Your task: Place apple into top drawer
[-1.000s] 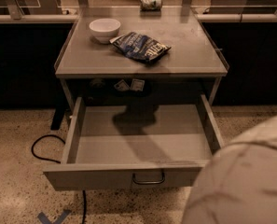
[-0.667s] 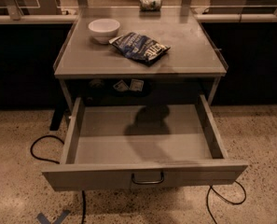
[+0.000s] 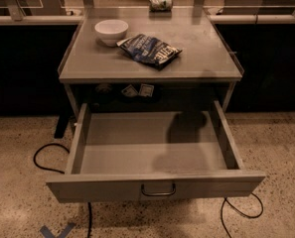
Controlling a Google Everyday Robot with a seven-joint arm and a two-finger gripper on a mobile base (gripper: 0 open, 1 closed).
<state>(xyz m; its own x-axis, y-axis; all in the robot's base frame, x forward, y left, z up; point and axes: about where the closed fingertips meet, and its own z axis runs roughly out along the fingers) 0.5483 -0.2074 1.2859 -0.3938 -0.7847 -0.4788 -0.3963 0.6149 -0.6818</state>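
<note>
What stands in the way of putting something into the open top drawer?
Nothing visible: the top drawer is pulled out and bare inside but for a shadow. The gripper and the apple are out of view.

the wide shallow grey metal top drawer is standing pulled fully out below the flat grey tabletop, its small curved metal handle centred on the front panel. a dark shadow is falling across its bottom on the right. on the tabletop a round white bowl is sitting near the back left, just beside a crumpled blue snack bag; a small can is lying at the far edge. black cables are trailing over the speckled floor. the gripper is not showing here.
</note>
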